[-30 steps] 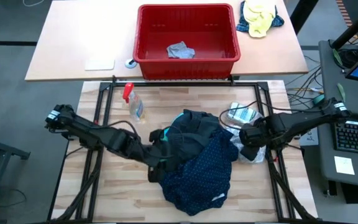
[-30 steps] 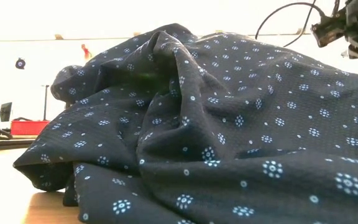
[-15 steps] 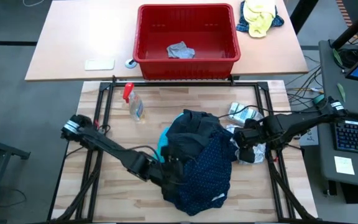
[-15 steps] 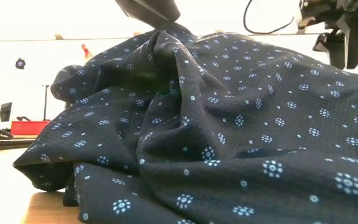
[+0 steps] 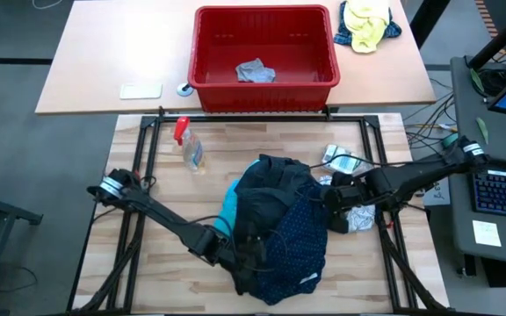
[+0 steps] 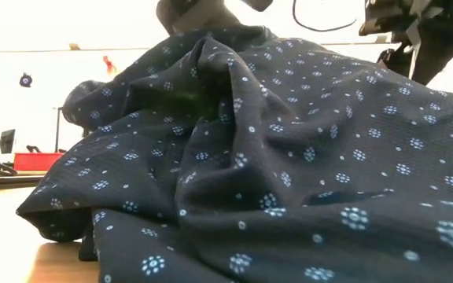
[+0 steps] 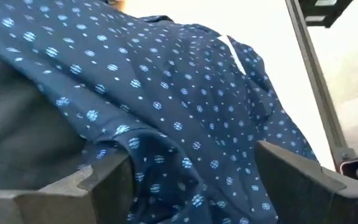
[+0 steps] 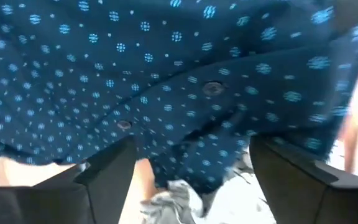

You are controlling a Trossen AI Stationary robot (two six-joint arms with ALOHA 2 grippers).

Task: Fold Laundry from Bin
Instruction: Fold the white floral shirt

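Jaws spread wide on both arms, the left gripper presses into the near-left flank of the navy dotted shirt while the right gripper noses at the shirt's far-right edge, neither one clamped on cloth. The shirt drapes over a heap of laundry at the middle of the wooden surface, black garments on top and a turquoise piece peeking out on the left. Crumpled light cloth lies just beside the right gripper, and a spray bottle stands toward the far-left corner. Beyond the far edge, the red bin holds one grey item. The risk: either gripper may pinch several layers at once and drag the whole heap rather than one shirt.
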